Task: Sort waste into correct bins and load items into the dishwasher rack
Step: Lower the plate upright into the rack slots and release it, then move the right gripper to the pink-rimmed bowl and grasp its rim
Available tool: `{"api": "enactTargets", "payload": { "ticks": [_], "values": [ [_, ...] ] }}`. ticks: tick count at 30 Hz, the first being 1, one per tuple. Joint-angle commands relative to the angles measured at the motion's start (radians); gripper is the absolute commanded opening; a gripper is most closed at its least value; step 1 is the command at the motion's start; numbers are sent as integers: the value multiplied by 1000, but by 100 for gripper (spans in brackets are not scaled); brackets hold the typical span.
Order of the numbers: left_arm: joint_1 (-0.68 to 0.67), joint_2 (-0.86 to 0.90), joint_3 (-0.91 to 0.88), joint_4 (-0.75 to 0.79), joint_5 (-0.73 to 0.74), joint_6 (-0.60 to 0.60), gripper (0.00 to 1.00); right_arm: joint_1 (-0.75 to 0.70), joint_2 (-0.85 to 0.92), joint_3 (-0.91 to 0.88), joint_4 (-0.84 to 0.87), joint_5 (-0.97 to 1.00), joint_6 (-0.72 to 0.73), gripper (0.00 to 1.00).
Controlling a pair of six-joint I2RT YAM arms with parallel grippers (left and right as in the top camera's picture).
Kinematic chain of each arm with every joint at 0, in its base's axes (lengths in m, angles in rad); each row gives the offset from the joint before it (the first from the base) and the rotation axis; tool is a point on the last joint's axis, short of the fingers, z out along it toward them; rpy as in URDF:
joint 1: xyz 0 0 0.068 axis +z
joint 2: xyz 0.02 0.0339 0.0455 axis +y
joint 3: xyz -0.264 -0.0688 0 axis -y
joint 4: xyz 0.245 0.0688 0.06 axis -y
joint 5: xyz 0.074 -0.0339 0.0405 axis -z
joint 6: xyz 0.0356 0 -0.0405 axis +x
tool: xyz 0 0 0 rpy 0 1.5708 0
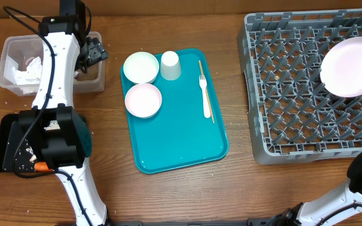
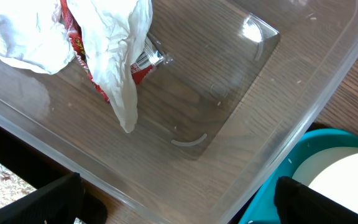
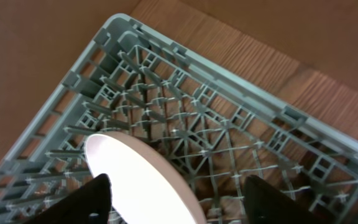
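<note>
Brown wood-grain table (image 1: 237, 188); teal tray (image 1: 175, 138) beside grey dishwasher rack (image 1: 294, 94).

A flat teal plastic serving tray (image 1: 181, 138) with rounded corners is lying slightly askew in the middle of the brown wood-grain table (image 1: 168, 194). A thin pale wooden stick (image 1: 200, 66) is resting on the tray, running lengthwise near its right edge

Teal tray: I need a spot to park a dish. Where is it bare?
The tray's near half is bare, from the near bowl and the fork handle to the near rim. The far half is crowded: far bowl, cup, fork.
</note>
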Motion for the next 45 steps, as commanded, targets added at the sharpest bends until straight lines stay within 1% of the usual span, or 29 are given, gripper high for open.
{"api": "enactTargets", "payload": {
  "ticks": [1,6,12,15,17,19,21,23,29,33,36,41,43,45],
  "values": [
    [2,-6,22,0,4,-24,100,17,-1,-39,14,-79,-35,77],
    [2,-6,22,0,4,-24,100,17,0,-150,75,-79,-35,85],
    [2,-6,22,0,3,-24,100,17,3,-269,151,-103,-42,88],
    [2,-6,22,0,4,-24,100,17,3,-299,170,-201,-131,88],
    [2,-6,22,0,4,-24,100,17,3,-304,171,-239,-142,88],
    [2,-6,22,0,4,-24,100,17,3,-304,171,-261,-142,81],
    [2,-6,22,0,3,-24,100,17,3,-304,167,-293,-142,68],
    [2,-6,22,0,4,-24,100,17,2,-303,162,-342,-142,61],
    [2,-6,22,0,4,-24,100,17,-24,-302,161,-356,-134,60],
    [2,-6,22,0,3,-24,100,17,-75,-300,173,-423,-134,60],
    [2,-6,22,1,4,-24,100,17,-108,-278,172,-538,-134,60],
    [2,-6,22,0,4,-24,100,33,-141,-263,171,-825,-134,60],
    [2,-6,22,0,3,-24,100,60,-142,-263,158,-888,-134,60],
    [2,-6,22,0,3,-24,100,99,-142,-264,137,-898,-134,59]
  ]
}}
